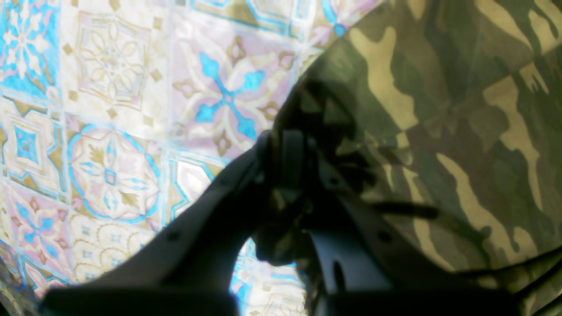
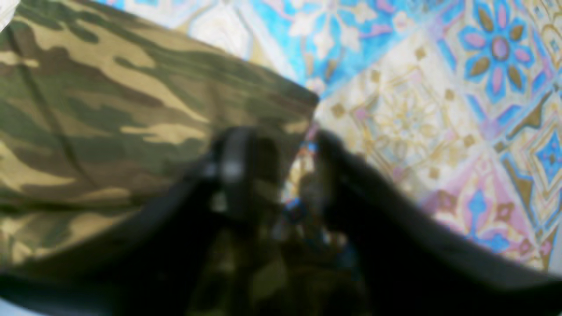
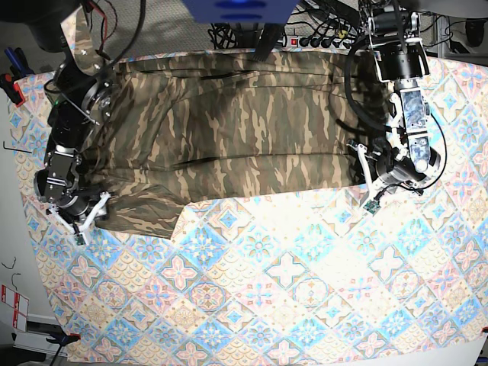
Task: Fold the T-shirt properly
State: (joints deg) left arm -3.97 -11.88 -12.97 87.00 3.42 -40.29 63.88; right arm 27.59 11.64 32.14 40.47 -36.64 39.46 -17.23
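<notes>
- The T-shirt (image 3: 229, 130), a camouflage print of olive, brown and tan blotches, is lying spread wide across the far half of the table, with one short sleeve (image 3: 141, 213) sticking out toward the near side at the base view's left.
- It is resting on a tablecloth (image 3: 282, 290) patterned in blue, cream and pink tiles, which is covering the whole table.
- The left gripper (image 1: 285, 175) is sitting at the shirt's edge with its jaws together, apparently pinching the cloth.
- The right gripper (image 2: 274, 171) is hovering at the sleeve's corner with its jaws apart, one finger over cloth, the other over tablecloth.
- Cables (image 3: 320, 34) are lying beyond the table's left edge.
</notes>
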